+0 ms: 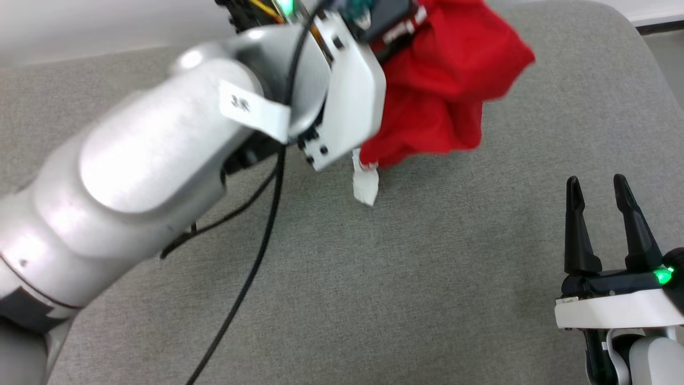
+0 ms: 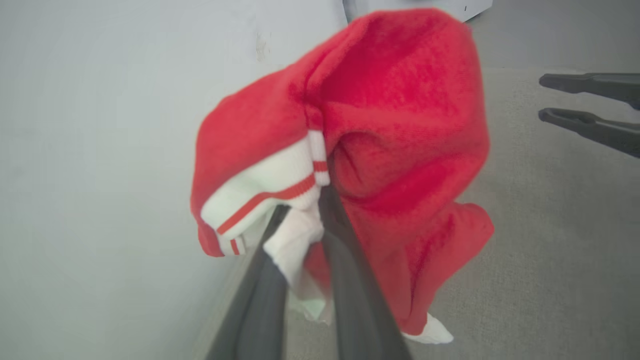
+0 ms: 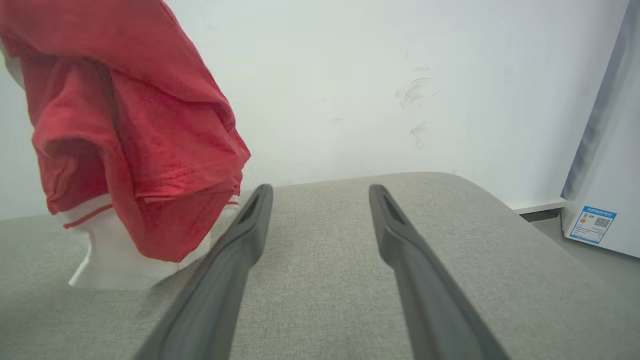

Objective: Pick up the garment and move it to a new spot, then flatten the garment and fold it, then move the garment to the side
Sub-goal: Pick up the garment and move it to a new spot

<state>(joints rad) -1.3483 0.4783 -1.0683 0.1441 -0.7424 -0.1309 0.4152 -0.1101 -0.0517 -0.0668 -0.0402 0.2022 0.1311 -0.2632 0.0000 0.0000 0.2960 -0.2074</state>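
Note:
The garment is a bunched red shirt with white, red-striped trim, hanging in the air above the grey padded surface. My left gripper is shut on the garment, its two fingers pinching the white trim and red cloth. In the head view the left gripper sits at the top edge, mostly hidden behind its wrist and the cloth. A white corner of the shirt dangles lowest, just over the surface. My right gripper stands open at the lower right, apart from the garment, with nothing between its fingers.
My pale left forearm crosses the left half of the head view, with a black cable hanging under it. A white wall backs the surface, whose far right corner is rounded. A white appliance stands on the floor beyond that corner.

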